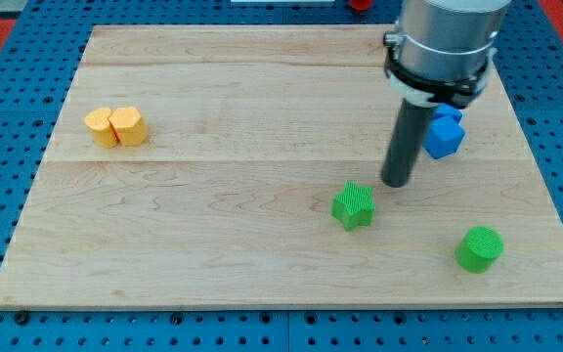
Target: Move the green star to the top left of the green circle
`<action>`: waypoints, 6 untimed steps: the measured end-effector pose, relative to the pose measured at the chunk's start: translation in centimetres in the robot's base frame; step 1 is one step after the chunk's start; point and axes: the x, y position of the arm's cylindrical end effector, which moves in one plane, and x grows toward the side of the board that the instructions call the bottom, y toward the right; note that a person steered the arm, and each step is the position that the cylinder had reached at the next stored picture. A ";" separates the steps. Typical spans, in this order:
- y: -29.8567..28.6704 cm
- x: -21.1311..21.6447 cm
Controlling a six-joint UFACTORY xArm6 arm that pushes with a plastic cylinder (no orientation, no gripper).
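there, green star [354, 205] below-left of my tip [396, 183]

So the arm comes in from the view's top right, a fat grey cylinder with a black ring round it, cut off by the frame edge. Below that a straight dark rod hangs pretty much vertical, and my tip [396, 183] sits down at board height, right of centre in view.
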 end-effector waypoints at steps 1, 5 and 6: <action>-10.1 -3.0; 5.1 4.1; 4.8 3.2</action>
